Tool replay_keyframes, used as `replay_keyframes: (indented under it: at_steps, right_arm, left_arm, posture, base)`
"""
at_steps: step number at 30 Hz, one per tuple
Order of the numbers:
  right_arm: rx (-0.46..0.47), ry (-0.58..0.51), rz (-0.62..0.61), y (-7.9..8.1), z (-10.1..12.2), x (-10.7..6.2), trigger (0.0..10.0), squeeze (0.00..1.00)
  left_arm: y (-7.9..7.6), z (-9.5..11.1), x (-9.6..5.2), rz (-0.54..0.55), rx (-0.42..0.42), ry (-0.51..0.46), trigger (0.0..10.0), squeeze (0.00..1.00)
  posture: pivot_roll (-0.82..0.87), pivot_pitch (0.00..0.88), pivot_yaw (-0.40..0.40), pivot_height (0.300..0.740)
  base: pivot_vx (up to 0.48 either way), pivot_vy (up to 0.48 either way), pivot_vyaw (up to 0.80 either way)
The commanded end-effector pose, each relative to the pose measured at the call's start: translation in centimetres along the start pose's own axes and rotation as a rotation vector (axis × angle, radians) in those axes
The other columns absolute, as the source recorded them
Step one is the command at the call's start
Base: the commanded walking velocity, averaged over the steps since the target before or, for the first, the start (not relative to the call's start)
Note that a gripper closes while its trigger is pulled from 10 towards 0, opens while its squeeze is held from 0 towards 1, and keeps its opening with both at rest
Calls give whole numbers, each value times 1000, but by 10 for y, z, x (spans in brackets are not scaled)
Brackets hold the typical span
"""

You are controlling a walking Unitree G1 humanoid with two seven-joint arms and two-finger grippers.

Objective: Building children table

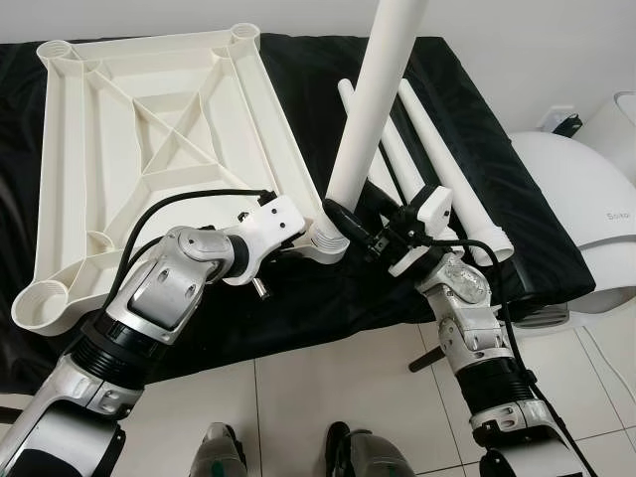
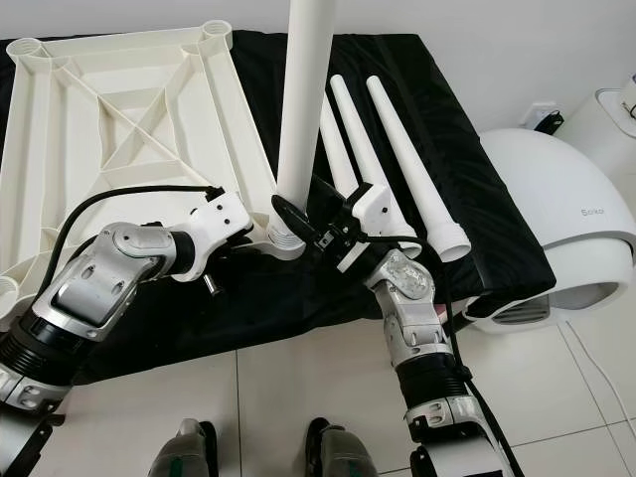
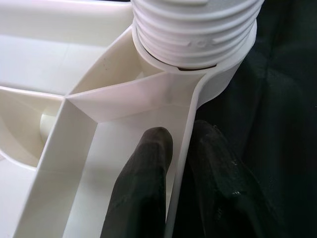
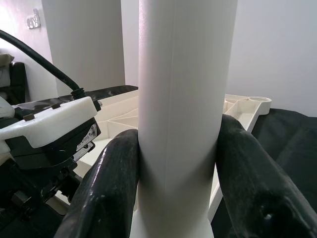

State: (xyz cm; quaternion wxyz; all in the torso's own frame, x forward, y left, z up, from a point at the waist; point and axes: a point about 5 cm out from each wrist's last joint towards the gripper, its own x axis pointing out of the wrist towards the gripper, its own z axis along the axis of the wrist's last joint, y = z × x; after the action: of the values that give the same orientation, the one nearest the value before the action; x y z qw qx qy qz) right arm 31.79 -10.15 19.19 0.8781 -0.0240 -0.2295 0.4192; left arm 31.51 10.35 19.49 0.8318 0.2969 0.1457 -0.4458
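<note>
One hollow plastic leg [image 1: 373, 109], light, stiff, slick: pinched low by right gripper [image 4: 177, 163] at corner socket; left gripper [image 3: 171, 163] clamping table frame [image 1: 149, 149] rim.

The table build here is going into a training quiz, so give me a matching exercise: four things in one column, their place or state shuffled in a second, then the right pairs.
Things
1. upright leg
2. table top
3. spare legs
4. left gripper

Place or state
A. lying side by side on the black cloth
B. fingers either side of the corner's rim
C. underside up, ribs showing
D. standing in the corner socket, held by the right gripper

Pairs: 1-D, 2-C, 3-A, 4-B
</note>
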Motion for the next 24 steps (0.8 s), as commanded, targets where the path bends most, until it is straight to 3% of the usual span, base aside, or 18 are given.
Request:
replay_keyframes:
  at_steps: [1,24]
  right_arm:
    - [83,202,-38,8,-38,-21,10000,0]
    - [58,189,-105,14,-34,-20,10000,0]
  left_arm:
    - [-1,4,-1,10,12,-12,10000,0]
    - [0,5,-1,11,17,-14,10000,0]
  posture:
    - [99,216,-58,740]
    - [97,210,-58,740]
  base:
    - [0,0,0]
    - [0,0,0]
